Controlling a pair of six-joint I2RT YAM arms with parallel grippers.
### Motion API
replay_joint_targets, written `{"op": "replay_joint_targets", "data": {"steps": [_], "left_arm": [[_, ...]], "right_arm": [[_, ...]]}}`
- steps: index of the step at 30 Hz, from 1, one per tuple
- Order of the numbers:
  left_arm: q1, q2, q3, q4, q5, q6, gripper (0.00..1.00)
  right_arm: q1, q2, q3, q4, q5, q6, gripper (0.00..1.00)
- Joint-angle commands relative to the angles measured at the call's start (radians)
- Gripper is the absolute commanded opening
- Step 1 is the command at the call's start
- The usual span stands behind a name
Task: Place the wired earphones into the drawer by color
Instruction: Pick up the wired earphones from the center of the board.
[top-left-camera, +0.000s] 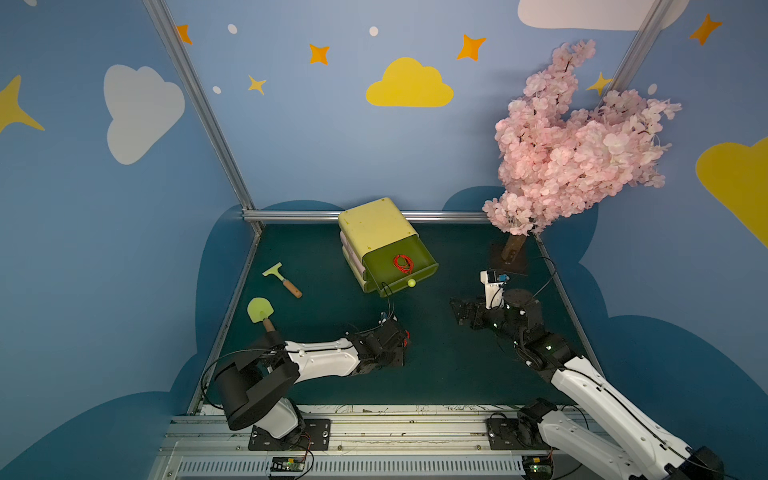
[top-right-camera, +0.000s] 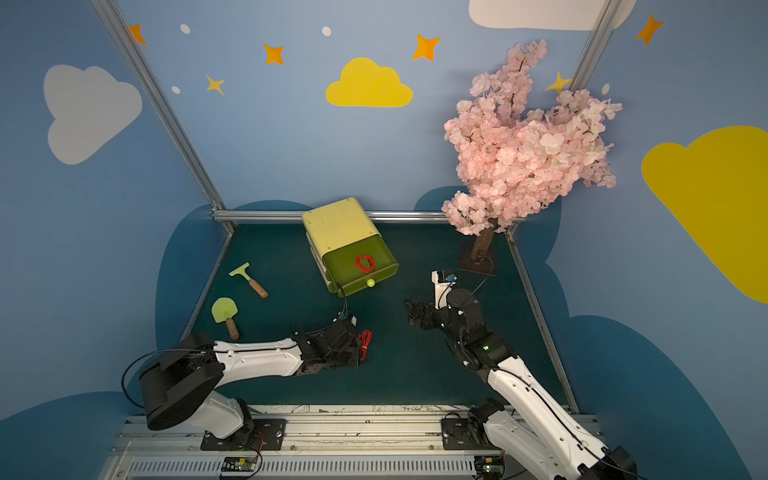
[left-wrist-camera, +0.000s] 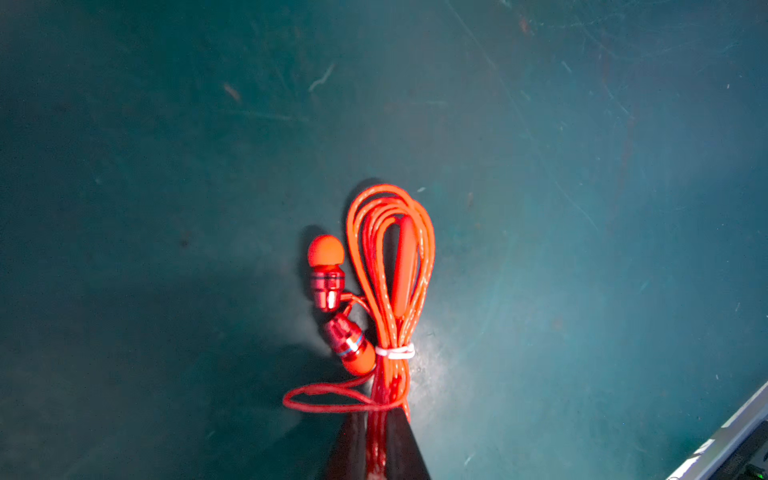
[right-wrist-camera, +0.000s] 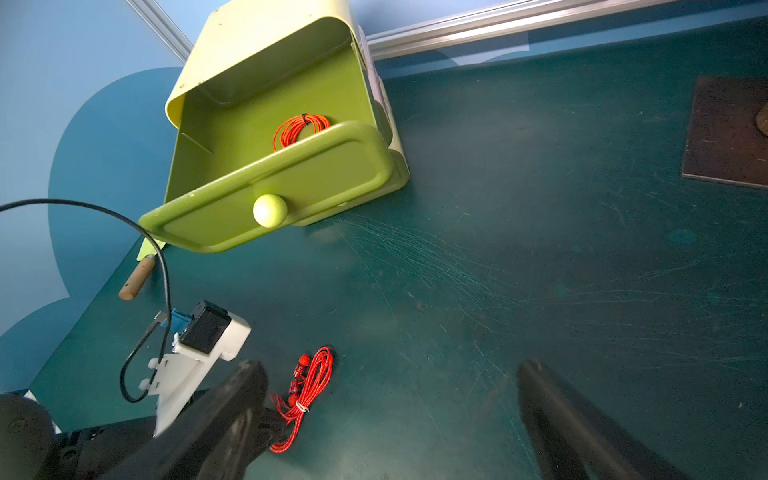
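Left gripper (right-wrist-camera: 272, 424) clamped on red earphone bundle (left-wrist-camera: 390, 291) at 6 o'clock of open green drawer (right-wrist-camera: 266, 195), where one red coil (top-left-camera: 402, 263) already lies; right gripper (right-wrist-camera: 390, 415) apart, idle.

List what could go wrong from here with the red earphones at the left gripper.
1. The left gripper pinches only the tail end of the red earphone bundle; the thin cable may slip out on lifting.
2. The loose loop and earbuds hang free beside the tie and could snag the front rim of the open green drawer.
3. Another red coil already lies in the drawer; cables may tangle.
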Motion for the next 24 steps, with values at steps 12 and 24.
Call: {"op": "replay_joint_targets", "data": {"steps": [12, 24], "left_arm": [[-0.004, -0.266, 0.006, -0.177, -0.021, 0.061, 0.09], [0.014, -0.569, 0.066, -0.346, -0.047, 0.155, 0.09]], "right_arm": [[-0.006, -0.014, -0.02, 0.003, -0.004, 0.012, 0.98], [-0.007, -0.001, -0.015, 0.026, -0.023, 0.022, 0.98]]}}
